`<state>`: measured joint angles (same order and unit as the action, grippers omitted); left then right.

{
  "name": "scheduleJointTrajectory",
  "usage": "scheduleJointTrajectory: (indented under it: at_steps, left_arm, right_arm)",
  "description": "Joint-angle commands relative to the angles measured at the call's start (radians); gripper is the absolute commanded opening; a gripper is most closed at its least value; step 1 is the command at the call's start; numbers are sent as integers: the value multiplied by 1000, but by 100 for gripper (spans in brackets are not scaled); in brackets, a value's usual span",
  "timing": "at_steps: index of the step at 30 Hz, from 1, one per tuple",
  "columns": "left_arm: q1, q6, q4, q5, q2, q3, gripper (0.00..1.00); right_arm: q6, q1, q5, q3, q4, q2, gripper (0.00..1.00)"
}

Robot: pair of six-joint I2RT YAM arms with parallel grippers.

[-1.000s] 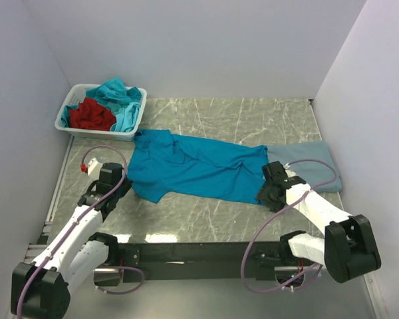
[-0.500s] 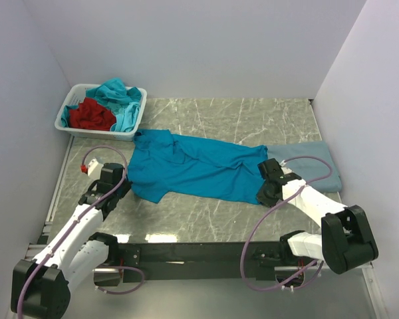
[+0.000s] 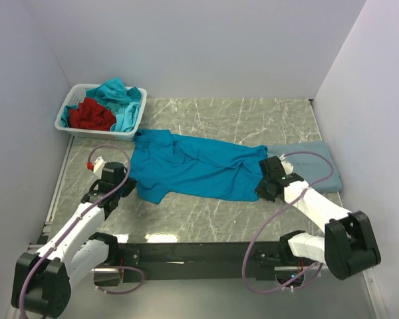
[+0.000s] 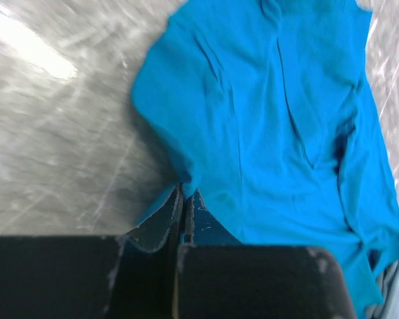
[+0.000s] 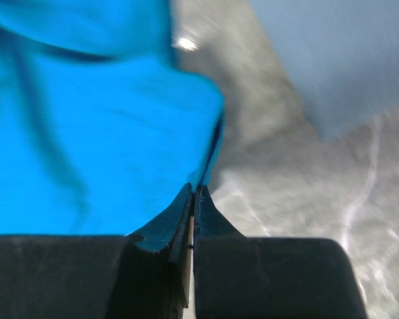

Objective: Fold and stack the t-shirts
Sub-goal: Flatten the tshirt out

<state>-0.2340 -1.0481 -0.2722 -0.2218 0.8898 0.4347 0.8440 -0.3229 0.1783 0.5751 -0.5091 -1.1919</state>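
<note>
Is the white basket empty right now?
No, the basket holds a red shirt and turquoise shirts in the top view.

The top view looks down from above and behind the arm bases, taking in the whole surface [image 3: 206, 214] to its far edge. Each wrist view sits low and close. One looks past the left tool [image 4: 184, 194] at the teal-blue t-shirt [image 3: 199, 169] toward the left edge, the other past the right tool [image 5: 193, 191] toward the right edge. All three share that shirt.

T-shirt [image 3: 199, 169] lies between basket [image 3: 93, 134] and second t-shirt [image 3: 316, 166].
</note>
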Motion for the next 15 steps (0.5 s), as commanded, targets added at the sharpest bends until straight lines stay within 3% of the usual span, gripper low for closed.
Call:
scheduleJointTrajectory:
  at_steps: [1, 5, 15]
  left_arm:
    - [2, 39, 144, 114, 20, -39, 0]
    - [4, 129, 293, 229, 35, -83, 0]
    - [2, 134, 274, 151, 75, 22, 1]
  right_arm:
    - [-57, -7, 27, -7, 136, 93, 0]
    - [-97, -7, 27, -64, 233, 166, 0]
    - [-177, -7, 39, -77, 311, 248, 0]
